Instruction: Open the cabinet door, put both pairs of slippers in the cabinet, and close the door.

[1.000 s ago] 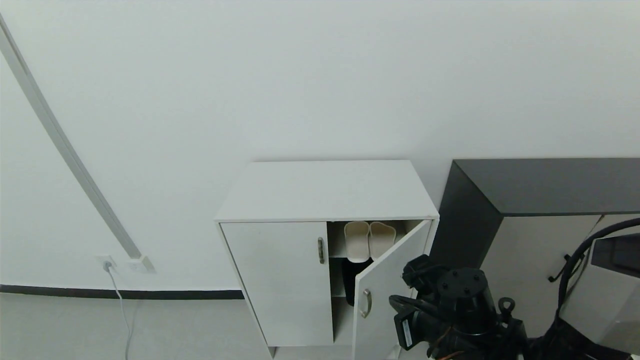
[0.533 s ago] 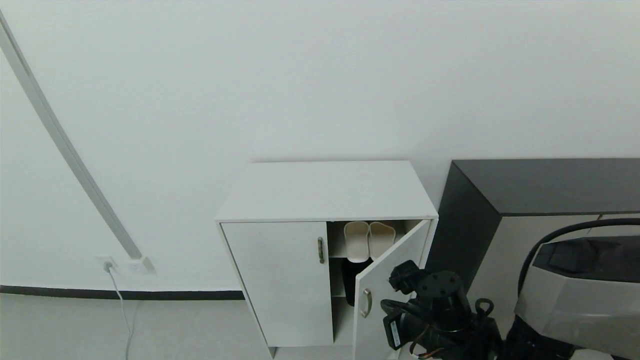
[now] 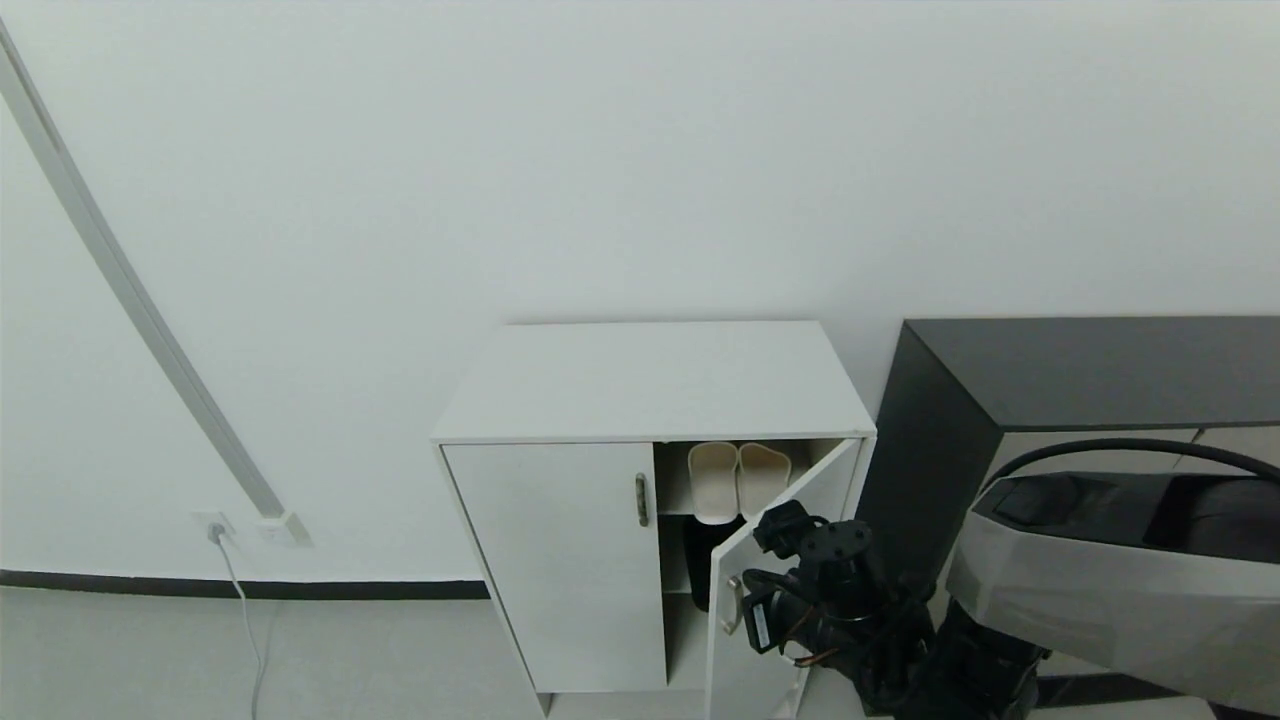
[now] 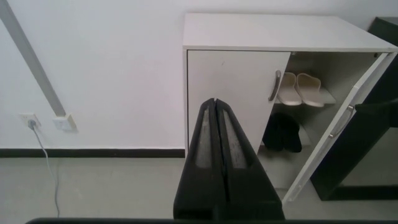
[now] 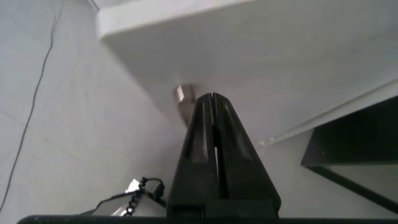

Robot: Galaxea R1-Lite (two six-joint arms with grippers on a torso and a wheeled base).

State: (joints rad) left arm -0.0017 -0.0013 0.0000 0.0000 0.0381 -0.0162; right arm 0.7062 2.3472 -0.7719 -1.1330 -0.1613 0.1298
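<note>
**Head view.** A white cabinet stands on the floor against the wall. Its left door is closed. Its right door stands ajar, swung outward from the cabinet's right side. In the opening, the beige slippers lie side by side on the upper shelf, and the black slippers sit on the shelf below them. The right arm is in front of the right door's outer face, level with the door handle. A dark cupboard stands just beside the cabinet's right side. A wall socket with a hanging cable lies well apart from the cabinet's left side.

**Left wrist view.** The left gripper is held well away from the cabinet, in front of the closed left door. Its fingers are pressed together and hold nothing. Both pairs of slippers show on their shelves beyond the ajar door.

**Right wrist view.** The right gripper is at the outer face of the right door, its tips close beside the door handle. Its fingers are pressed together with nothing between them. It cannot be told whether they touch the door.
</note>
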